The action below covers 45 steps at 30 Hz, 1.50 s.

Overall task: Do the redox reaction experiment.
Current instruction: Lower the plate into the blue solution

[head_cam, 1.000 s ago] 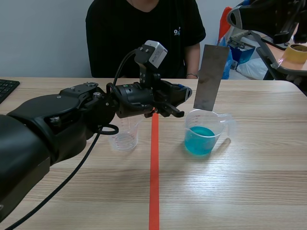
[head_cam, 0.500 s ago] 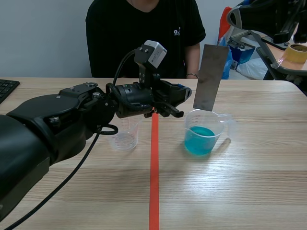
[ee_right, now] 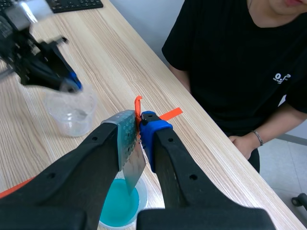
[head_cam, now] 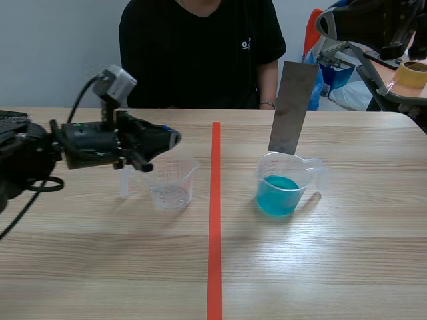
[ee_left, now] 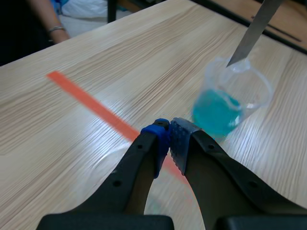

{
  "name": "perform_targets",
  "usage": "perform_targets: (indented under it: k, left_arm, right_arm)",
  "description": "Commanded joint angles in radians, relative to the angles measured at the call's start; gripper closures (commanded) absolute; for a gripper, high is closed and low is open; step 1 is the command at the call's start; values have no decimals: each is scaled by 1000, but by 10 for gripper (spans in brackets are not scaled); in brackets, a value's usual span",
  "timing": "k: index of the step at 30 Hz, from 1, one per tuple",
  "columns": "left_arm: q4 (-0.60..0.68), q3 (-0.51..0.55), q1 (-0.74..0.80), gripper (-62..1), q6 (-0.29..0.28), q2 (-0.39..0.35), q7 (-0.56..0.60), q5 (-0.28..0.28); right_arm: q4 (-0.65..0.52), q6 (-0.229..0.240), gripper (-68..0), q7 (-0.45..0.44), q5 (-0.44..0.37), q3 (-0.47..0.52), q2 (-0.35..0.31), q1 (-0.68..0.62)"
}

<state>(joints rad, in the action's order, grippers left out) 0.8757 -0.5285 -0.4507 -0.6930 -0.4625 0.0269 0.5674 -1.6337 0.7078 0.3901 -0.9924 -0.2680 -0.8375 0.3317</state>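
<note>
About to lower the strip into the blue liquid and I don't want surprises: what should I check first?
1. Grip on the metal strip: ok, pinched in the right gripper.
2. Strip over the cup of blue liquid: ok, lower end at the rim, above the liquid.
3. Cup upright: ok.
4. Path clear of the left gripper: ok, shut on nothing, by the empty cup, apart from the blue one.
5. Person's hand clear: ok, resting at the far table edge.
</note>
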Motion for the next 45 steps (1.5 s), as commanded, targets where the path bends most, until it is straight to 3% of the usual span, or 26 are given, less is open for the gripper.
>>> perform_targets:
  k: [1,4,10,12,15,19,28,34,36,40,45]
  left_arm:
    - [55,44,37,-40,-3,-69,32,37]
    - [125,104,131,-40,-3,-201,66,83]
    - [177,288,404,-40,-3,-391,192,73]
    - [177,364,514,-40,-3,-425,243,53]
    - [177,491,688,-40,-3,-438,317,-34]
    - [177,646,904,-40,-2,-392,430,-217]
    - [177,872,1202,-40,169,-144,638,-678]
    - [179,933,1303,-40,296,18,722,-917]
    - [180,941,1330,-40,334,58,742,-980]
    - [195,945,1377,-40,386,113,740,-1050]
    - [199,945,1410,-40,385,124,737,-1059]
  right_arm:
    - [-14,-2,-8,-26,-14,21,-15,11]
    - [-14,-3,-8,-30,-14,21,-11,12]
    - [-14,-3,-8,-29,-2,21,18,11]
    - [-14,-3,-8,-28,7,20,28,11]
    - [-14,-3,-9,-25,29,20,47,11]
    - [-14,-3,-8,-25,55,18,71,11]
    - [-2,-3,-8,-26,125,5,109,11]
    - [17,-3,-8,-26,156,-9,124,11]
    - [24,-3,-8,-26,159,-15,127,11]
    - [39,-3,-8,-30,180,-27,135,11]
    - [54,-3,-8,-37,182,-28,134,11]
